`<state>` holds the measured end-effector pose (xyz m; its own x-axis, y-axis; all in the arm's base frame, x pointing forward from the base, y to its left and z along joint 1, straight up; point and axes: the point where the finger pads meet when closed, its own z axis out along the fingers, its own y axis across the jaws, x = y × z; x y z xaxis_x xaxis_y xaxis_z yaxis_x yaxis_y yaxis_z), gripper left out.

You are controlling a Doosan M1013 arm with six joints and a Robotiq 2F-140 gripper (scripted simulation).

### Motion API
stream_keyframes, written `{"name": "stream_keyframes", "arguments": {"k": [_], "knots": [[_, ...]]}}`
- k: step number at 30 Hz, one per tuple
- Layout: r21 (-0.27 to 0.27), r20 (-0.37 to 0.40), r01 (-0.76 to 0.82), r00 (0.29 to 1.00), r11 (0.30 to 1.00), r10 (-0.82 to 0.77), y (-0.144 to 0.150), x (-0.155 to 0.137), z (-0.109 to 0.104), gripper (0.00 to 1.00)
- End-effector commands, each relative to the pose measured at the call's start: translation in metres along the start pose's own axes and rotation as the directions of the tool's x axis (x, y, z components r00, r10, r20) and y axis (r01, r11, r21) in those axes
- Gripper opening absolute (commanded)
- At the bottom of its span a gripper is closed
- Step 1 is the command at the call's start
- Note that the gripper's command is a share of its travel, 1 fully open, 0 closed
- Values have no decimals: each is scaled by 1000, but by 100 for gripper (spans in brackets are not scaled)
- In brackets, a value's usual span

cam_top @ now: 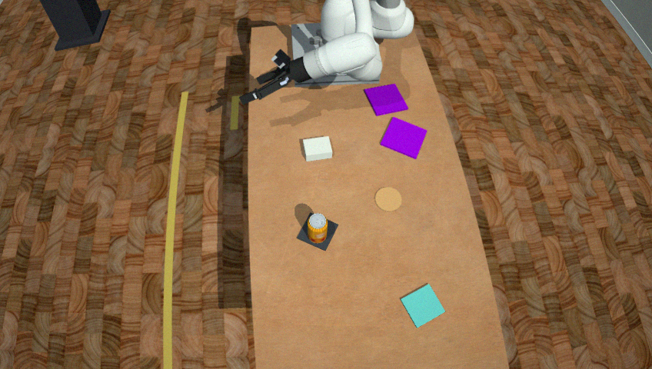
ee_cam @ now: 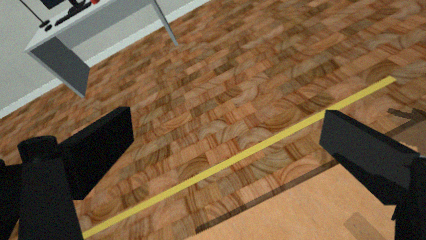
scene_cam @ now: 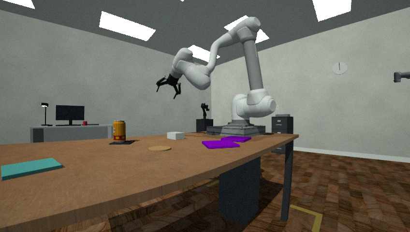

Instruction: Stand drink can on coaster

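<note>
An orange drink can stands upright on a dark square coaster near the table's left side; it also shows in the exterior view. The round cork coaster lies bare on the table to the can's right, apart from it, and shows in the exterior view. My gripper is open and empty, high above the table's far left edge near the robot base. In the wrist view the two black fingers stand wide apart over the floor and the table edge.
A white block sits between the base and the can. Two purple square pads lie at the far right. A teal pad lies near the front right. A yellow floor line runs left of the table.
</note>
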<state>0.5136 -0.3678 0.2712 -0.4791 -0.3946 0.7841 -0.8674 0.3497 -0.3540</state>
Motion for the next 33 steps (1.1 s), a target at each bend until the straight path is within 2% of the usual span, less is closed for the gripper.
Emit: {"name": "stream_keyframes", "arguments": {"k": [1,18,20,22,24,28,32,33], "knots": [[0,0,-1,1000,1000,1,0,0,0,100],[0,1,-2,1000,1000,2,0,0,0,100],[-18,15,-35,999,999,35,-4,-6,0,100],[-76,52,-132,989,988,136,-14,-27,-2,100],[-169,91,-262,956,950,280,-34,-67,-7,100],[-284,111,-386,896,878,430,-57,-111,-21,100],[-413,107,-489,812,768,574,-85,-157,-42,100],[-413,107,-489,812,768,574,-85,-157,-42,100]]}}
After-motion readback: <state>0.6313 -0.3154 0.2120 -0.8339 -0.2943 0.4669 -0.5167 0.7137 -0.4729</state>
